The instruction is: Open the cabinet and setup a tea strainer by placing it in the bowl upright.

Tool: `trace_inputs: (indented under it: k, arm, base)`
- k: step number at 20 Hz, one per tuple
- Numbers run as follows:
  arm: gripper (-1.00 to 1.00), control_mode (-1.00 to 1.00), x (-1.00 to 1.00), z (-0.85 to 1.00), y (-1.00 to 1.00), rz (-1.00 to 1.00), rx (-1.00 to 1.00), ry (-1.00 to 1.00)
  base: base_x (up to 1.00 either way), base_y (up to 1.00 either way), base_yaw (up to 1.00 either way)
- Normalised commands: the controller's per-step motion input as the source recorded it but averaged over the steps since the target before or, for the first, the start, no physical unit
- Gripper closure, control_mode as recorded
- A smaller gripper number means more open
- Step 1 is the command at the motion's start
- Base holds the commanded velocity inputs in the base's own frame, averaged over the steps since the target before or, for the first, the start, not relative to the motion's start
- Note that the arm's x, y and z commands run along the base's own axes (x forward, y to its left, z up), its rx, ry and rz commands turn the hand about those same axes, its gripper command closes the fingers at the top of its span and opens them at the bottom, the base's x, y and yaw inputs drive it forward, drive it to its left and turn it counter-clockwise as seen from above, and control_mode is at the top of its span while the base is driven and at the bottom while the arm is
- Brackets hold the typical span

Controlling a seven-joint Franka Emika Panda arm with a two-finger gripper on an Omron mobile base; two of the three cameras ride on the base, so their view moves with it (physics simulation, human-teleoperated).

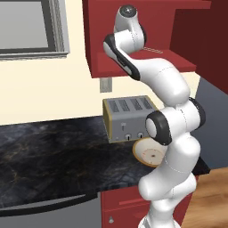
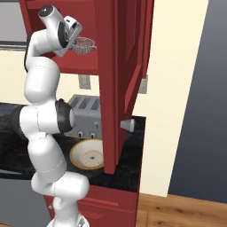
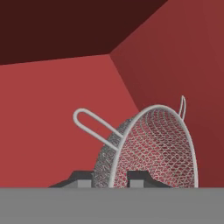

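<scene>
The cabinet [image 2: 128, 66] hangs open, its dark red door swung out toward the right base camera. Inside on the shelf, the tea strainer [image 3: 153, 144] sits upright, its wire handle loop pointing left. My gripper [image 3: 111, 179] is open around the strainer's rim, one dark fingertip [image 3: 83, 178] on each side of the mesh. In the right base view the hand [image 2: 71, 33] reaches into the cabinet with the tea strainer [image 2: 84, 45] at its tip. The cream bowl [image 2: 88, 155] sits on the counter below, in front of the toaster, also seen as the bowl [image 1: 149, 153] behind my arm.
A silver four-slot toaster [image 1: 129, 118] stands against the wall under the cabinet. The open door's lower edge and knob [image 2: 127, 125] hang over the counter beside the bowl. Dark marble counter [image 1: 53, 151] stretches left. A window [image 1: 26, 26] is at upper left.
</scene>
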Motion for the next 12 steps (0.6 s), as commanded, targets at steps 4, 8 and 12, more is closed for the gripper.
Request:
trace_inputs:
  k: [4, 8, 12]
  arm:
    - [1.0, -1.0, 0.0, -0.01, 0.13, 0.0, 0.0, 0.0]
    - [1.0, -1.0, -0.02, 0.0, 0.24, 0.0, 0.0, -0.01]
    - [1.0, -1.0, -0.24, 0.03, 0.22, -0.01, -0.04, 0.0]
  base:
    - [0.0, 0.0, 0.0]
    - [0.0, 0.0, 0.0]
    - [0.0, 0.0, 0.0]
